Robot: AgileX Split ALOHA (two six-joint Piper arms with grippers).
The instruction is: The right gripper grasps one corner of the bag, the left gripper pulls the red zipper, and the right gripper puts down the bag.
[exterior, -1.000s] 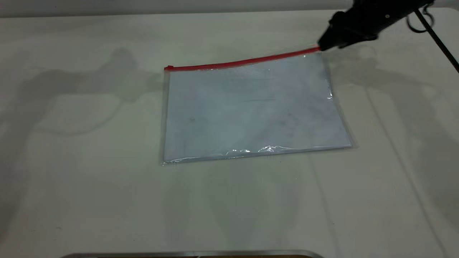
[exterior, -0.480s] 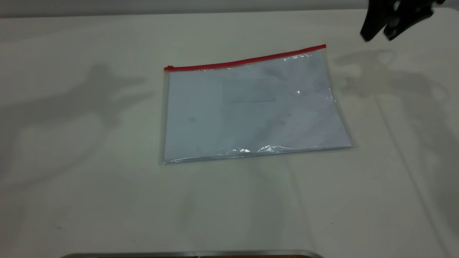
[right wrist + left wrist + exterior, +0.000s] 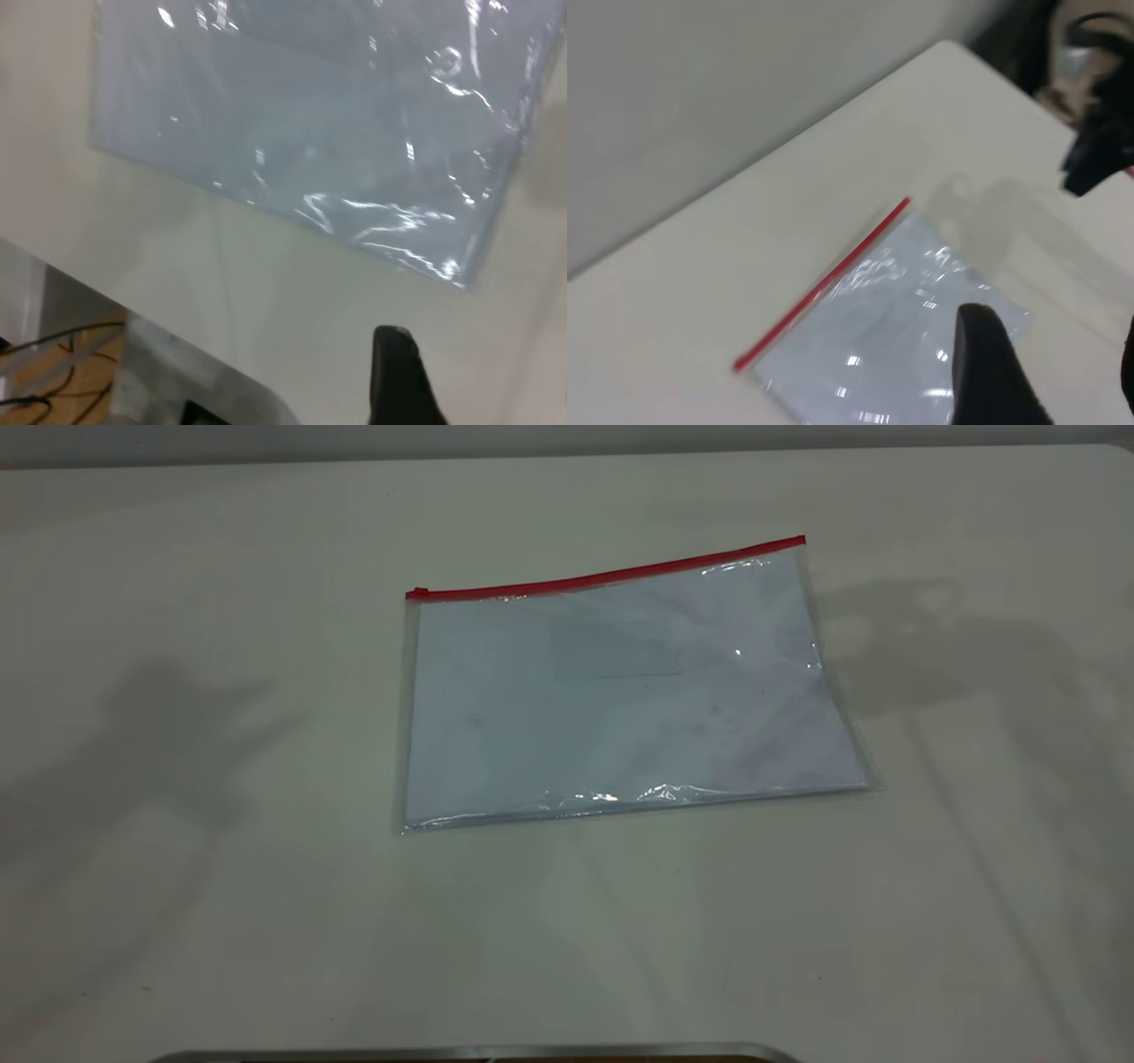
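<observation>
Bright even overhead light on the counter [image 3: 221, 957], soft grey arm shadows at 3 and 9 o'clock, small white glare flecks along the bag [image 3: 620, 700] plastic, both wrist views blurred, near claw tips out of focus

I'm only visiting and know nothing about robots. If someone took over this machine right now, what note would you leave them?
Left gripper: open, holding nothing, off the bag.
Right gripper: away past the bag's far corner, not touching it.
The flat clear plastic bag with white paper inside lies on the white table, released.
Its thin red zipper runs along the far long edge, and the small red slider tab sits at the left end.
Done: the bag is put down.
Left: probably nothing. It cannot be seen whether the zip is open, so check that.
</observation>
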